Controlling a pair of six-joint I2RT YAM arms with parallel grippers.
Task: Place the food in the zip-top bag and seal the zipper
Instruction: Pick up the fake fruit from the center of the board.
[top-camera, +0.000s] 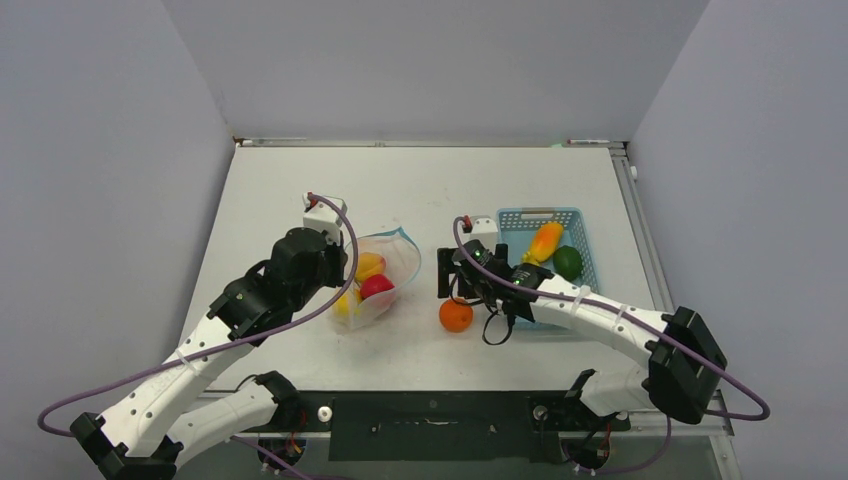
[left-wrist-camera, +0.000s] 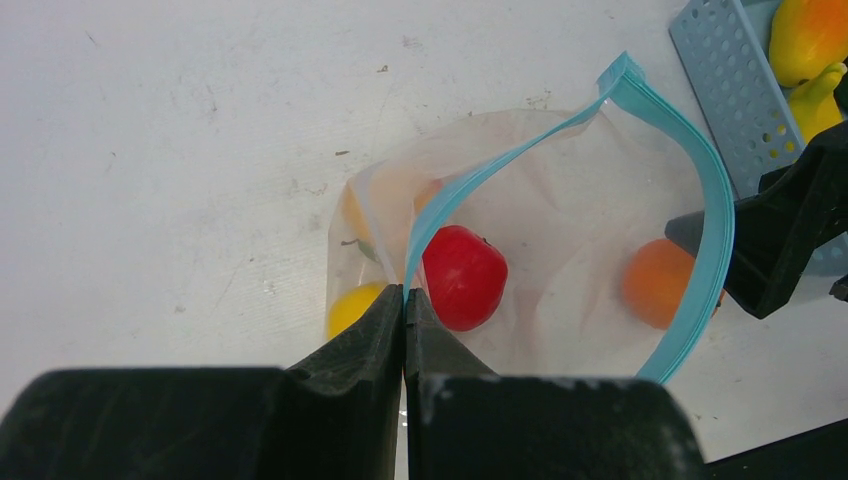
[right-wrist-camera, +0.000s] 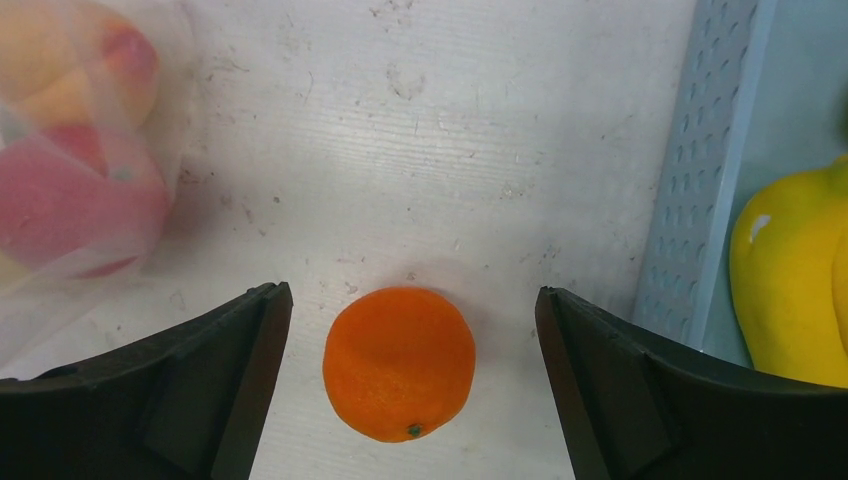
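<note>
Left jaws pinch zipper (left-wrist-camera: 718, 230); overhead hides it.

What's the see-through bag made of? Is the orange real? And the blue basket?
The bag looks like thin clear plastic film: crinkly, red fruit showing through. The orange seems plastic, not real: very even colour, matte skin, though that's a guess. The basket looks like hard light blue plastic with neat rows of holes.
</note>
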